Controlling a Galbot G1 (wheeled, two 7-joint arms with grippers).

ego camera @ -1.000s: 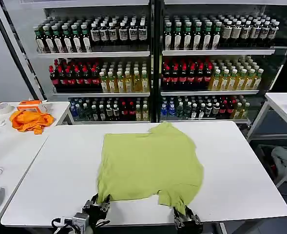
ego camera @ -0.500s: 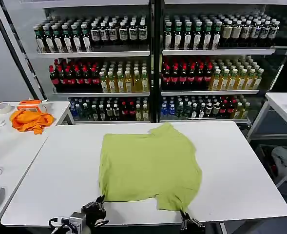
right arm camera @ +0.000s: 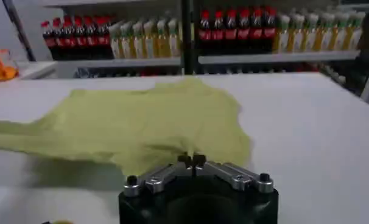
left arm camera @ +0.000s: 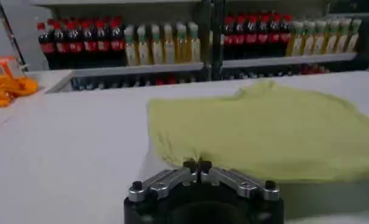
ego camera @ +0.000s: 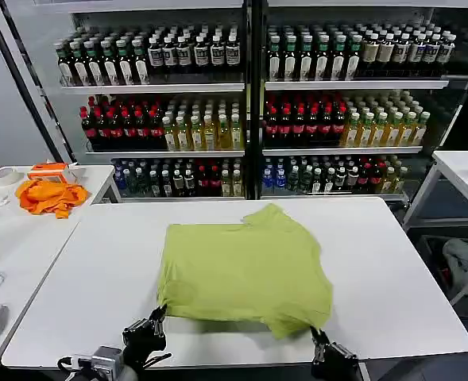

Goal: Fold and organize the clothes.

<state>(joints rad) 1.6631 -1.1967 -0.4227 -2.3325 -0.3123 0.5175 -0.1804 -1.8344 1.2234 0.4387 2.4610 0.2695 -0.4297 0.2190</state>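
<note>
Head view: our plain lime cotton T-shirt sits mid-frame on the white table, dragged nearer since before. Wrist views: left gripper and right gripper each pinch its near hem, pulling it flat for folding

- I'm standing in what looks like a shop mock-up, a test space dressed as a store.
- Straight ahead of me, glass-fronted drink coolers fill the back wall, their shelves packed with rows of bottles: dark, red-capped, yellow, green.
- My work surface is a plain white table, with more white tables either side.
- An orange cloth is heaped on the left one.
</note>
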